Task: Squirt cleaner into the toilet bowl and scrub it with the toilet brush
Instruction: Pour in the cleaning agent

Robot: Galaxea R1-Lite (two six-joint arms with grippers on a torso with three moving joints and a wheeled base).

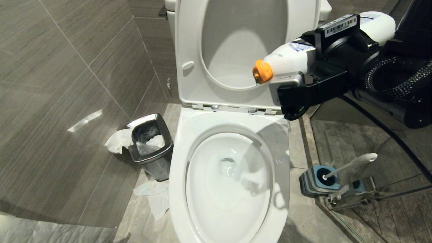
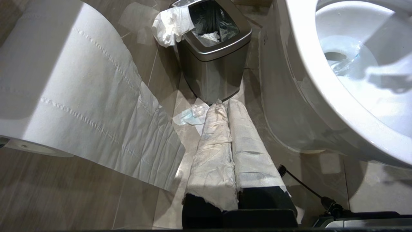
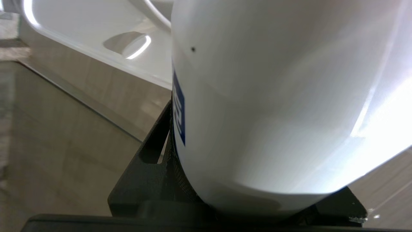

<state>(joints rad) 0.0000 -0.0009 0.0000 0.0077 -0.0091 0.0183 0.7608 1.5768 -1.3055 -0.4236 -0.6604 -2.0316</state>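
The white toilet bowl (image 1: 179, 162) stands open in the middle of the head view, with water in its basin; its rim (image 2: 305, 80) also shows in the left wrist view. My right gripper (image 1: 324, 57) is shut on a white cleaner bottle (image 1: 290, 55). The bottle lies almost level above the bowl's back right edge. Its orange cap (image 1: 262, 71) points left, in front of the raised seat. The bottle (image 3: 273, 112) fills the right wrist view. The toilet brush (image 1: 352, 164) stands in its blue-and-grey holder (image 1: 312, 184) on the floor to the right. My left gripper (image 2: 227, 106), its fingers wrapped in white, hangs shut and empty beside the bowl.
A steel bin (image 1: 150, 145) stands left of the bowl, with crumpled tissue (image 1: 155, 195) on the floor around it. A toilet paper roll (image 2: 64, 90) hangs close to the left arm. The raised seat and lid (image 1: 192, 50) stand behind. A glass partition's edge (image 1: 371, 194) runs beside the brush holder.
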